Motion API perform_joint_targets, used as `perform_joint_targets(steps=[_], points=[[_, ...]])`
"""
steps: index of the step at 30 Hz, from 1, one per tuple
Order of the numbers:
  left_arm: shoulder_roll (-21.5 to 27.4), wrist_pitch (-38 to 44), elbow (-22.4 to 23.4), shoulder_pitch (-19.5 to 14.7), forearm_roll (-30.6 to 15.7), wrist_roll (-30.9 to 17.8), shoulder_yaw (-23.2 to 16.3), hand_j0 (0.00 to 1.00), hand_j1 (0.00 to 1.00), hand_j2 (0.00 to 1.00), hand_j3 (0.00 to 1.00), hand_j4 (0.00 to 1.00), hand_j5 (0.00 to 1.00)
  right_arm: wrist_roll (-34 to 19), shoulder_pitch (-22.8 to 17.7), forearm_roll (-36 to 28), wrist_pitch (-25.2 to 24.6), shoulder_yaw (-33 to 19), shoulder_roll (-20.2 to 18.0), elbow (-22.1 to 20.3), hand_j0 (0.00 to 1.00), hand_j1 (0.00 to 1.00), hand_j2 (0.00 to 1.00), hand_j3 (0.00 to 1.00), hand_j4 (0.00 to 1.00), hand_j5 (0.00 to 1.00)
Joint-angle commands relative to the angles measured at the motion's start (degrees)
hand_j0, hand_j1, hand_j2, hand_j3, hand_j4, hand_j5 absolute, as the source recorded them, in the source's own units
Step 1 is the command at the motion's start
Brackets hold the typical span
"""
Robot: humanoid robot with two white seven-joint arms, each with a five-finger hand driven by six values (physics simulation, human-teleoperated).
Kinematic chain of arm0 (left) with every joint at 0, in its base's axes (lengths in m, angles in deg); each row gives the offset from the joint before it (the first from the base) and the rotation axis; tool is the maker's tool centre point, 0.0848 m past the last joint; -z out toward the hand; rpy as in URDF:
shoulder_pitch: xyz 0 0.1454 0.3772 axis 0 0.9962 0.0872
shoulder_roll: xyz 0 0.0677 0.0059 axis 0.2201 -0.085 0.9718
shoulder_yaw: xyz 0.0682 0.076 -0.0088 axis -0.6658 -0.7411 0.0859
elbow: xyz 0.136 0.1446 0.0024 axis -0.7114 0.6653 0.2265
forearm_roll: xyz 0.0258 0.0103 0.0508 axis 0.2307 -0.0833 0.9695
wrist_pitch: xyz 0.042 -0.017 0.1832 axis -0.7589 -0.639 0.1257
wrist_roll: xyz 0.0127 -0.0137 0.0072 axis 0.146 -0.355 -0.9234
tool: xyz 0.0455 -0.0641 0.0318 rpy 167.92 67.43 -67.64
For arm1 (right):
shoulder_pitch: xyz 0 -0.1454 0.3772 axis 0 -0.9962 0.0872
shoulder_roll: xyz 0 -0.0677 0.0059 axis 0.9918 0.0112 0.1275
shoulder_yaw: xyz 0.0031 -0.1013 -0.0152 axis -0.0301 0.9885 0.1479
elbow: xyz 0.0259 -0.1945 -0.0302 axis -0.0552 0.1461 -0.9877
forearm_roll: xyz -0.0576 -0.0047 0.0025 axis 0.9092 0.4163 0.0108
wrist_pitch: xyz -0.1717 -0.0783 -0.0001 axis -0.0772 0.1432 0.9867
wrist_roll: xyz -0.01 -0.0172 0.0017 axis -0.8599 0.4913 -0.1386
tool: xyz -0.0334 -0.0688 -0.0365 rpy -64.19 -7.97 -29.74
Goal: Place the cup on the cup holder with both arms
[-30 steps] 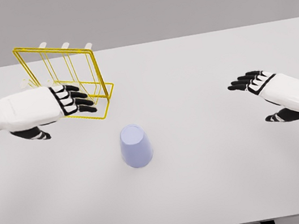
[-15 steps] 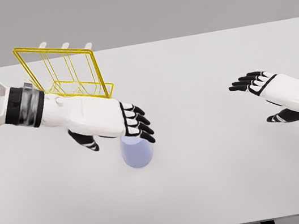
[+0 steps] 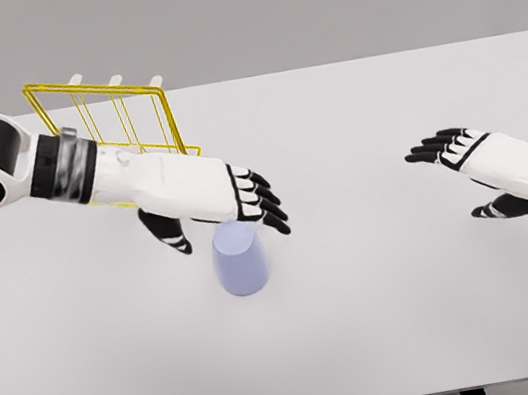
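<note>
At ten o'clock on the white table (image 3: 386, 319) stands the yellow wire holder (image 3: 114, 121), its pegs pointing up at the back. The left arm crosses in front of it, and the left hand (image 3: 218, 197) hovers palm down over the top of the cup (image 3: 241, 260), fingers (image 3: 263, 203) extended and slightly spread, thumb hanging below at seven o'clock; it grips nothing. The lilac cup sits upside down near the table's middle, at five o'clock from the holder. At three o'clock the right hand (image 3: 476, 162) floats above the table, fingers loosely spread, empty.
</note>
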Motion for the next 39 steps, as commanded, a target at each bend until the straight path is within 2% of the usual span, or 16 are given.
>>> perform_joint_targets(steps=[1,3,7,9,23,26,33,39], points=[[-0.85,0.14,1.69,0.0,-1.21,0.0,0.06,1.0,1.0,1.0,1.0,1.0,1.0,0.03,-0.09,-0.35,-0.17,0.09,-0.01,-0.02,1.0,1.0,1.0,1.0,1.0,1.0],[-0.93,0.14,2.04,0.44,-1.21,0.0,-0.03,1.0,1.0,1.0,1.0,1.0,1.0,0.03,0.0,-0.43,-0.17,0.17,-0.01,-0.02,1.0,1.0,1.0,1.0,1.0,1.0],[-1.55,0.14,3.19,0.79,-2.18,0.26,-2.67,1.0,1.0,1.0,1.0,1.0,1.0,0.03,0.0,-0.35,-0.17,0.17,-0.1,-0.02,1.0,1.0,1.0,1.0,1.0,1.0],[-1.64,0.14,4.15,2.28,-2.09,0.44,-2.67,1.0,1.0,1.0,1.0,1.0,1.0,0.03,0.0,-0.35,-0.17,0.17,-0.1,-0.02,1.0,1.0,1.0,1.0,1.0,1.0],[-4.89,0.14,8.02,2.9,-1.21,0.44,-3.98,1.0,1.0,1.0,1.0,1.0,1.0,0.03,0.0,-0.43,-0.17,0.17,-0.01,-0.02,1.0,1.0,1.0,1.0,1.0,1.0],[-5.94,0.14,9.34,3.43,0.37,0.53,-3.9,1.0,1.0,1.0,1.0,1.0,1.0,0.03,0.0,-0.43,-0.17,0.17,-0.01,-0.02,1.0,1.0,1.0,1.0,1.0,1.0],[-5.95,0.14,8.9,3.52,5.64,0.53,-3.9,1.0,1.0,1.0,1.0,1.0,1.0,0.03,0.0,-0.35,-0.17,0.17,-0.01,-0.02,1.0,1.0,1.0,1.0,1.0,1.0],[-5.24,0.14,4.86,2.9,5.47,0.53,-3.37,1.0,1.0,1.0,1.0,1.0,1.0,0.03,0.0,-0.43,-0.17,0.35,-0.01,-0.02,1.0,1.0,1.0,1.0,1.0,1.0]])
